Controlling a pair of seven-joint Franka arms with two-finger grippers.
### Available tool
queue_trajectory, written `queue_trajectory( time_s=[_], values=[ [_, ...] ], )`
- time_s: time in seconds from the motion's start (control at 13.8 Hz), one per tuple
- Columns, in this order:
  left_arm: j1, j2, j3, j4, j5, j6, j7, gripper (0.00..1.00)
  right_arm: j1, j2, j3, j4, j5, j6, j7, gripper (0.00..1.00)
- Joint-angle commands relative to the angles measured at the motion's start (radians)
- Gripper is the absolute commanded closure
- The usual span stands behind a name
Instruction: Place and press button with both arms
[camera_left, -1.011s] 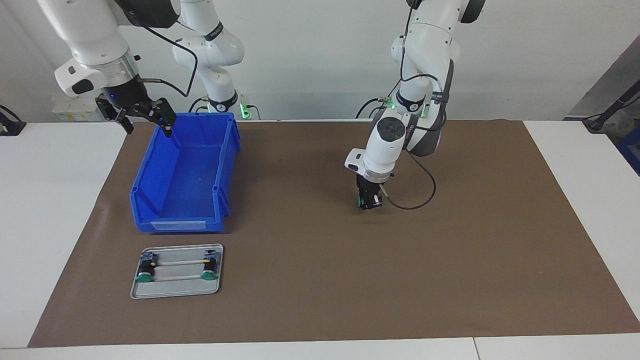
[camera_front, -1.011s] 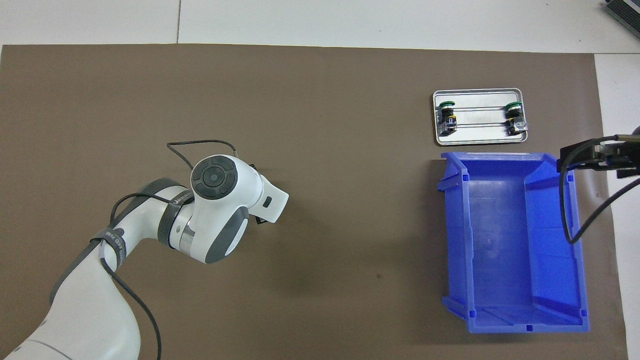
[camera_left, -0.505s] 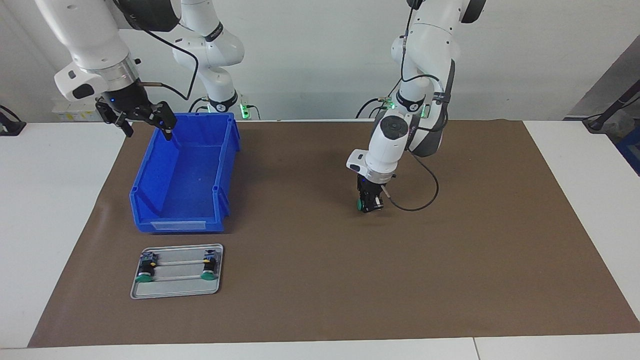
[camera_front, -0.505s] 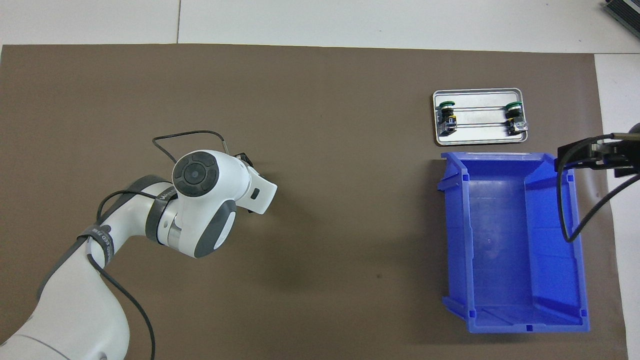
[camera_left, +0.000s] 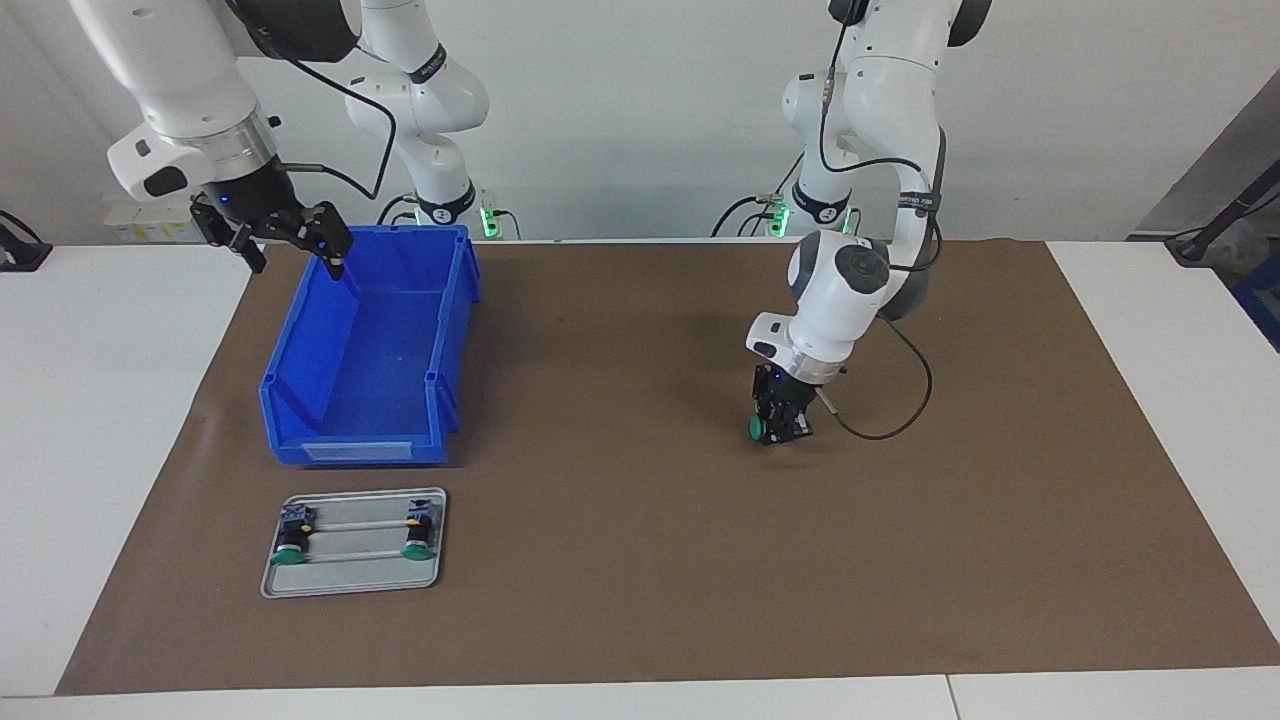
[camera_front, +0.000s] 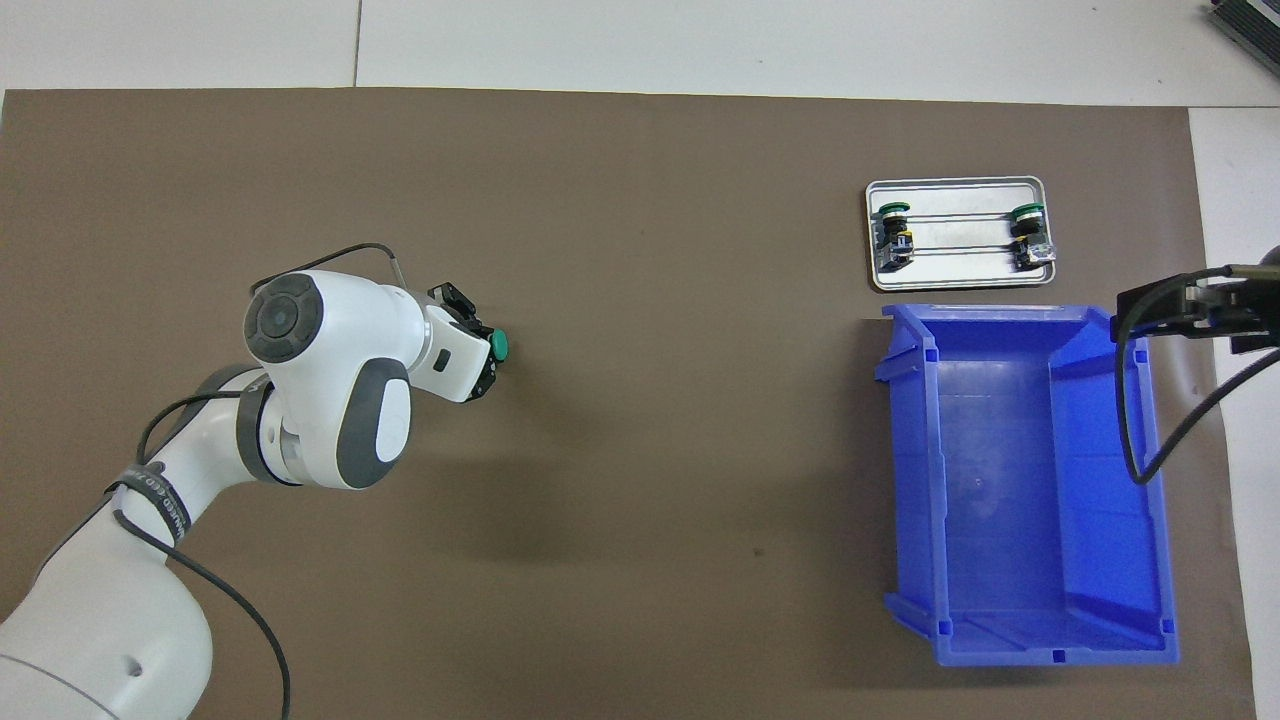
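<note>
In the facing view, our left claw (camera_left: 779, 428) pinches the green-capped button (camera_left: 758, 428) low over the brown mat (camera_left: 640, 560). Our right claw (camera_left: 290, 240) hangs spread over the blue bin (camera_left: 440, 330) rim.

From overhead, the held button (camera_front: 498, 346) points toward the bin's end; two more buttons lie on the metal tray (camera_front: 958, 277).
</note>
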Motion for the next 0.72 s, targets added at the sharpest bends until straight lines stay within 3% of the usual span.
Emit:
queue_trajectory(
  time_s=[0.0,0.14,0.65],
  values=[
    [0.082,-0.011,-0.017,0.001,-0.269,-0.042,0.268,0.95,0.003,0.0,0.005,0.014,0.0,-0.02,-0.016,0.0],
    [0.137,-0.026,-0.017,0.004,-0.452,-0.117,0.444,0.94,0.002,0.0,0.005,0.014,0.0,-0.02,-0.016,0.0],
    [0.291,-0.057,-0.014,-0.077,-0.854,-0.364,0.799,0.96,0.002,0.0,0.005,0.014,0.0,-0.02,-0.016,0.0]
  ],
)
